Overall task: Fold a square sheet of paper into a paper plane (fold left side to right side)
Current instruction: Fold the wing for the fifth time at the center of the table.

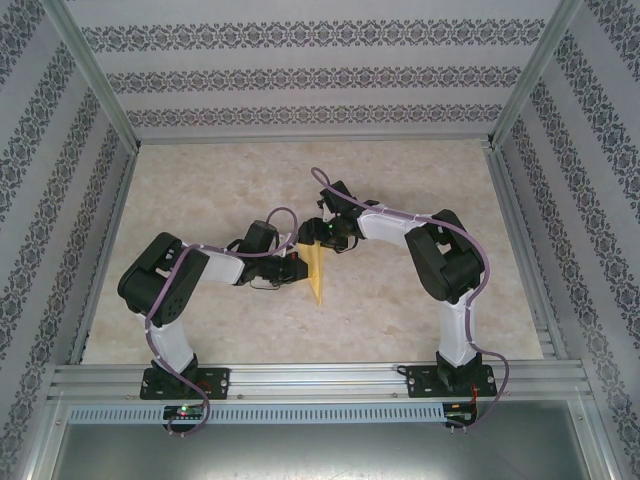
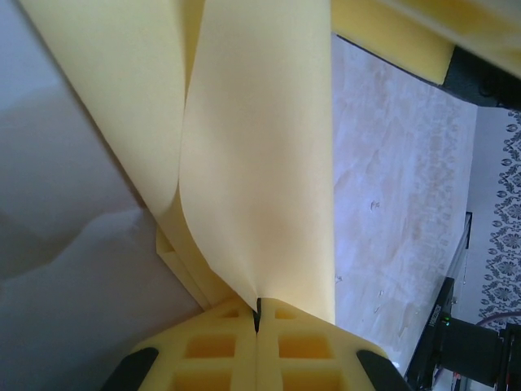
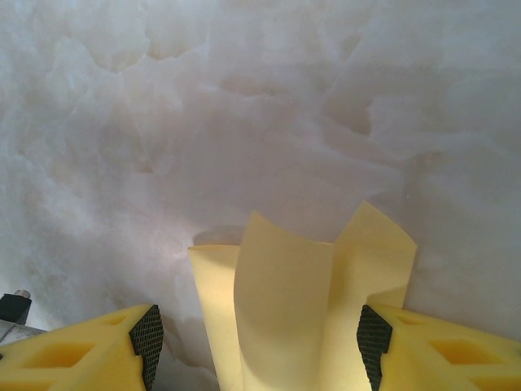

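Note:
The square sheet of paper [image 1: 316, 272] is yellow and stands on edge on the marbled floor as a narrow pointed strip between both grippers. My left gripper [image 1: 297, 268] is at its left side. In the left wrist view that gripper [image 2: 258, 308] is shut on the lower edge of the paper [image 2: 260, 163], which rises from the jaws in curved layers. My right gripper [image 1: 322, 238] is at the sheet's far end. In the right wrist view it [image 3: 256, 346] stands open, with the bent layers of paper [image 3: 285, 309] between its fingers [image 3: 89, 354], touching neither pad.
The beige marbled floor [image 1: 430, 190] has free room on every side of the paper. Patterned walls [image 1: 300, 80] close in the back and sides. An aluminium rail [image 1: 320, 378] with both arm bases runs along the near edge.

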You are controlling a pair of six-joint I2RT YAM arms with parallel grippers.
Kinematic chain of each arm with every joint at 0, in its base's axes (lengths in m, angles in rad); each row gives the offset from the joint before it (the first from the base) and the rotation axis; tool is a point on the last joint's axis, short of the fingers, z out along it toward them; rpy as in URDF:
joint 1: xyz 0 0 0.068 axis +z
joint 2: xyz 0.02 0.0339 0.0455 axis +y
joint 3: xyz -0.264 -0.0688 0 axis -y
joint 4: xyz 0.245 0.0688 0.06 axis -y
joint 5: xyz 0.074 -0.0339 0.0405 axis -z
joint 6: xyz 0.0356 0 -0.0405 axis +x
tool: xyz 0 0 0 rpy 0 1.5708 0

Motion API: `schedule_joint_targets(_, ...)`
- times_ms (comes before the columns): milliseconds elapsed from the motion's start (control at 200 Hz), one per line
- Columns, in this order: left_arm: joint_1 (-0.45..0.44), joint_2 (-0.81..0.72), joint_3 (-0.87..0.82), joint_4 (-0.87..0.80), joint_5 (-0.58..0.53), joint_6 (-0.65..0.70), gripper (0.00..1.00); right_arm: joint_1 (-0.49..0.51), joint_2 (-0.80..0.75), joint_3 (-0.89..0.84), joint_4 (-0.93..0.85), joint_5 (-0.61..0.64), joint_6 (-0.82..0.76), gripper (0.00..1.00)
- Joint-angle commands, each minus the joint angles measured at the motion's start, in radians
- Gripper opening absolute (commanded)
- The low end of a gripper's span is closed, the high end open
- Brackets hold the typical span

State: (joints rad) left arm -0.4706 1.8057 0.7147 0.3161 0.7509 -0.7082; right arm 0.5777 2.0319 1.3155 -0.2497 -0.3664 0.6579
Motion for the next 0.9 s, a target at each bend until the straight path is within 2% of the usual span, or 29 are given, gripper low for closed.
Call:
schedule_joint_targets(0, -0.017, 0.014, 0.0, 0.012, -0.008, -0.006, 0.03, -0.005, 0.012, -0.043, -0.014, -0.029, 0.024, 0.68)
schedule_joint_targets(340, -0.019, 0.039, -0.003, 0.007, -0.021, -0.005, 0.03, -0.027, -0.081, -0.068, 0.006, -0.007, 0.032, 0.71)
schedule_joint_targets(580, -0.019, 0.041, -0.001, 0.003, -0.022, -0.002, 0.03, -0.061, -0.179, -0.145, 0.051, 0.002, 0.042, 0.72)
schedule_joint_targets(714, -0.019, 0.041, 0.004, 0.0, -0.022, -0.003, 0.03, -0.073, -0.226, -0.194, 0.062, -0.014, 0.039, 0.55)
schedule_joint_targets(894, -0.02, 0.039, 0.001, 0.002, -0.022, -0.003, 0.03, -0.052, -0.24, -0.231, 0.103, -0.061, 0.04, 0.21)
